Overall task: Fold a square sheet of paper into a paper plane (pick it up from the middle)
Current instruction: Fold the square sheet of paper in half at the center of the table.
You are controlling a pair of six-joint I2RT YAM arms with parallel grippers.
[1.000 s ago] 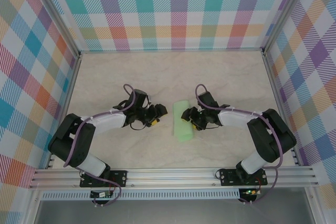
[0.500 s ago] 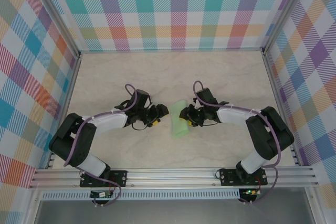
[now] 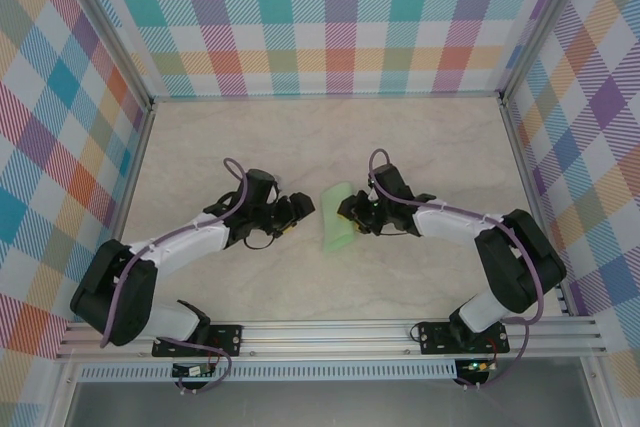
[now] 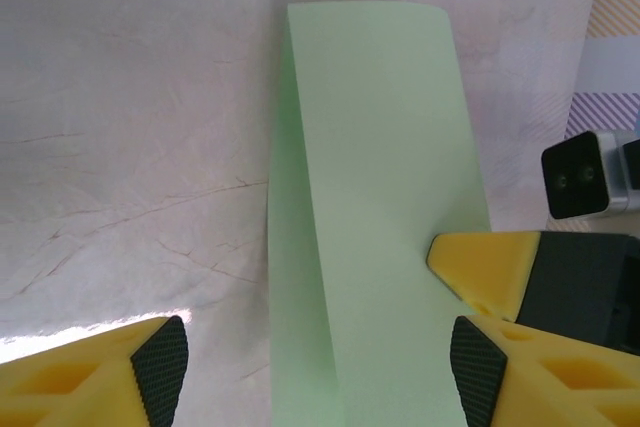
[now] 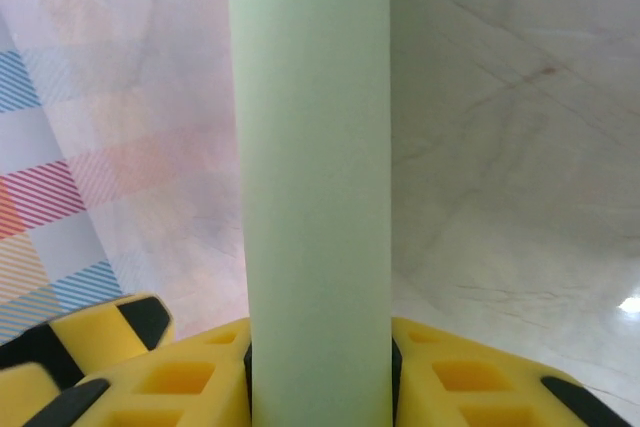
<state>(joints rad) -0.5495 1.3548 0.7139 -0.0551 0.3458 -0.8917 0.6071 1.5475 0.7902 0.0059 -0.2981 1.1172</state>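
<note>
The right gripper [image 3: 352, 215] is clamping the doubled-over sheet of paper [image 3: 338, 219] mid-table, between the arms. The left gripper [image 3: 300, 209] is hovering just left, jaws apart; align it squarely before pinching.

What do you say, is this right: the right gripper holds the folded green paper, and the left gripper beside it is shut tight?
Not quite. The left gripper is not shut tight: the left wrist view shows its two fingers standing wide apart, so it is open. The rest is right: the right gripper holds the folded green paper, and the left gripper is beside it.
</note>
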